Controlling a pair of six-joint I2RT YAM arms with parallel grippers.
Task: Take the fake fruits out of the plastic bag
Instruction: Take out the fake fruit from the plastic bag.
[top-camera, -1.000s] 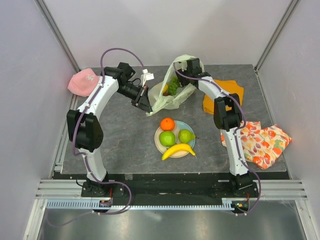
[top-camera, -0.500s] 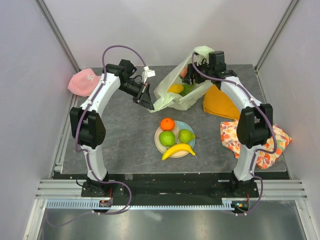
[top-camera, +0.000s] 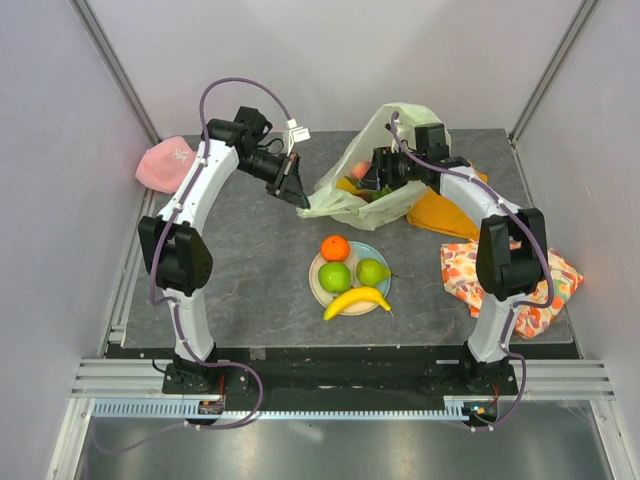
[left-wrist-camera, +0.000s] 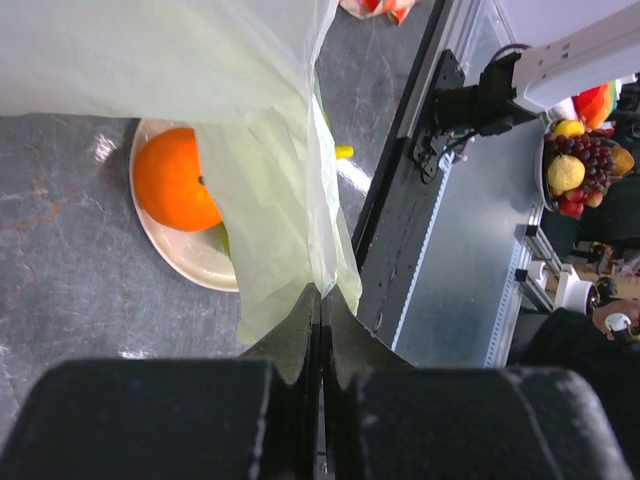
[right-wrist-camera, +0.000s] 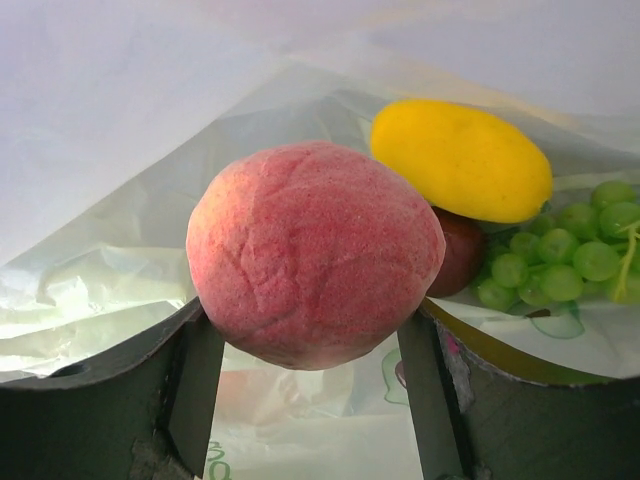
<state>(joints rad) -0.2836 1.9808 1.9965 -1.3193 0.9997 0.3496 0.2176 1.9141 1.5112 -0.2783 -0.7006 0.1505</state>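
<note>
Two grips are held. The plastic bag (top-camera: 345, 205), far-centre on the dark grey table (top-camera: 240, 290), is pinched at its left edge by the closed left gripper (left-wrist-camera: 320, 300). A pink peach (right-wrist-camera: 315, 250) is clasped in the right gripper (right-wrist-camera: 310, 335) within the bag's mouth. The peach is best withdrawn slowly, with the bag kept taut. Mango (right-wrist-camera: 460, 160) and probably a plum (right-wrist-camera: 462, 250) lie inside. Pale walls (top-camera: 300, 60) enclose the table; four fruits (top-camera: 336, 276) are set on the plate (top-camera: 314, 283).

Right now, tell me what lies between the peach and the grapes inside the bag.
A dark plum sits between peach and grapes, seen in the right wrist view.
</note>
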